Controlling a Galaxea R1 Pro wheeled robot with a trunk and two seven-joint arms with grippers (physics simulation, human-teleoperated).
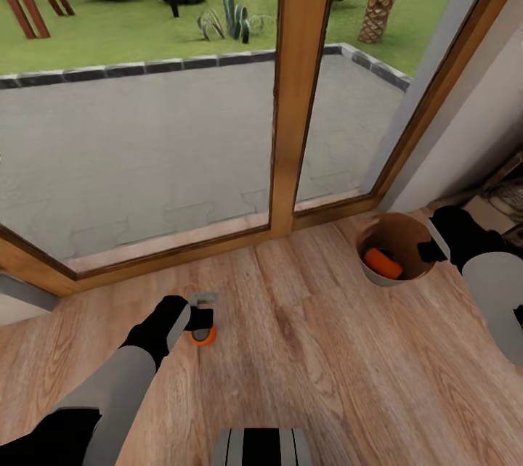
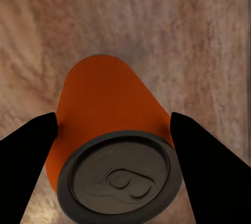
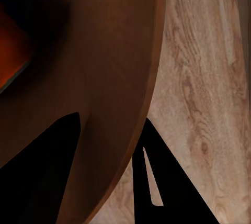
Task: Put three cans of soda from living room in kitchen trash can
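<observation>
Here we have our left gripper (image 2: 112, 145) pinching an orange soda can (image 2: 104, 109) from both sides, upright just over the wood floor (image 1: 305, 350) near the glass doors (image 1: 145, 125). Our right gripper (image 3: 107, 150) has its fingers (image 3: 44, 171) straddling the rim of the trash can (image 1: 378, 274), seemingly clamped on the wall, and another orange can (image 1: 382, 263) lies inside. The bin sits well apart from the held can, so we judge a swing across could loosen it, or a tug could tip the bin.

Pale wood floor (image 1: 305, 350); wood-framed glass doors (image 1: 298, 88).
</observation>
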